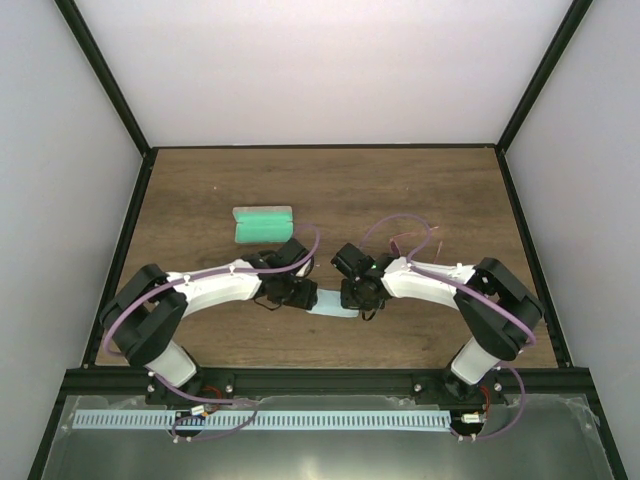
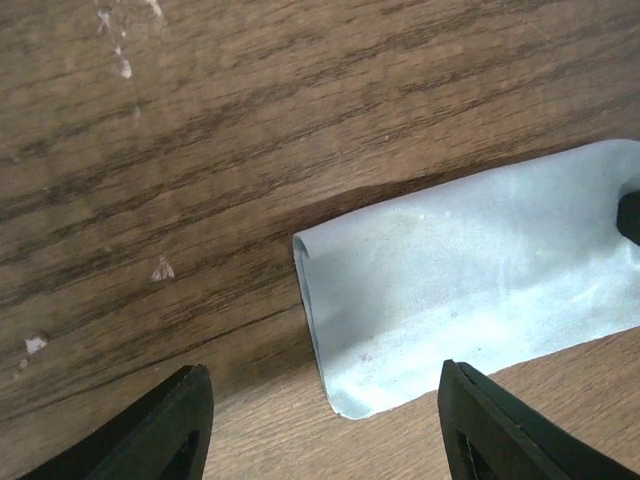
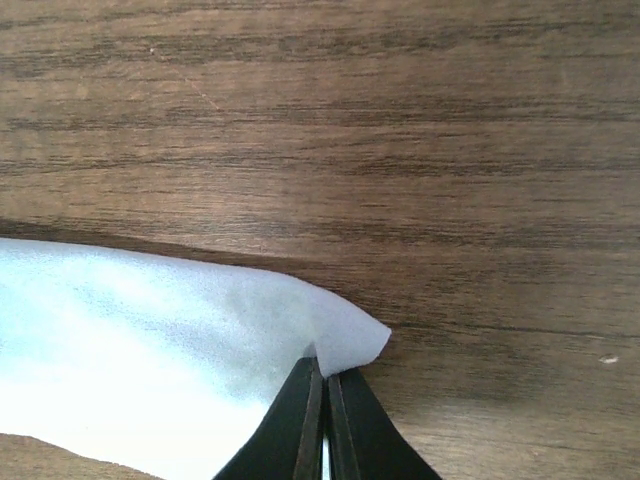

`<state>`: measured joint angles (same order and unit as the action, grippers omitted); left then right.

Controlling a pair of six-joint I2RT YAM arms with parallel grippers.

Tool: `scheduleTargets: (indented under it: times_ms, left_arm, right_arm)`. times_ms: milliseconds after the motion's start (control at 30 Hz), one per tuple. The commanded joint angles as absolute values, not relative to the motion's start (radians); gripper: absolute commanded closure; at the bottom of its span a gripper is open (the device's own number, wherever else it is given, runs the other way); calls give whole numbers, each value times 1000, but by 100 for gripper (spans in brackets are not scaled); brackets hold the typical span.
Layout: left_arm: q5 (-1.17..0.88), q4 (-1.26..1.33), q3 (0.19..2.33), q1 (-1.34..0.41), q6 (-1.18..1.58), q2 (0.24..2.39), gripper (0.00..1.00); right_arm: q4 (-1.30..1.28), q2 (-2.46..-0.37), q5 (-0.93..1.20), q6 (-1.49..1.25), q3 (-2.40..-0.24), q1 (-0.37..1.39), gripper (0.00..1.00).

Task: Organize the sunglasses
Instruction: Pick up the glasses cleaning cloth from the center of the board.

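Sunglasses (image 1: 412, 241) lie on the surface (image 1: 420, 190) just far of the right forearm. They show as thin pink wire partly hidden by the arm and its cable, and neither pincer touches them. The step in hand appears to be handling the light blue cloth (image 1: 330, 306), which lies between the two wrists, near of the case (image 1: 262, 224) showing its green lining. The right pincer (image 3: 322, 378) is closed on the cloth's right corner, pinching a thin peak of fabric. The left pincer (image 2: 325, 392) is open, its fingers (image 2: 185, 425) straddling the cloth's curled left end without contact. Recommended procedure: lower the left pincer until both fingers bracket the curled edge, close firmly, then raise both ends level. Keep tension low, since a shallow corner pinch can slip. Avoid sweeping the right forearm toward the sunglasses.
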<state>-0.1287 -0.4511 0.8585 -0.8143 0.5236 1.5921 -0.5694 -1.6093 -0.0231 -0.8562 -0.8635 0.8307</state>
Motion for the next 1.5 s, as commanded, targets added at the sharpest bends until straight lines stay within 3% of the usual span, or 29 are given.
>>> scheduleTargets:
  times_ms: [0,167,600,1000,1233,1467]
  left_arm:
    - [-160,-449,839,-821,530,1573,42]
    - [-176,-435,830,-822,544,1590,53]
    - [-207,-374,849,-832,541,1690,54]
    - [-206,-385,863,-834,546,1717,88]
    - [-180,-408,880,-834,541,1701,96]
    - [-140,-444,923,-832,520,1685,96]
  right_arm:
    - [-586,-1640,-21,-874,-877,827,98]
    - [-603,-1638,-27,-871,-879,827,98]
    - [-615,-1626,-26,-855,-867,827,98]
    - [-606,-1624,-15,-850,-866,826,98]
    - [-608,-1628,-14,-842,-885,827,98]
    - [-641,-1633,-20,-816,-981,827,99]
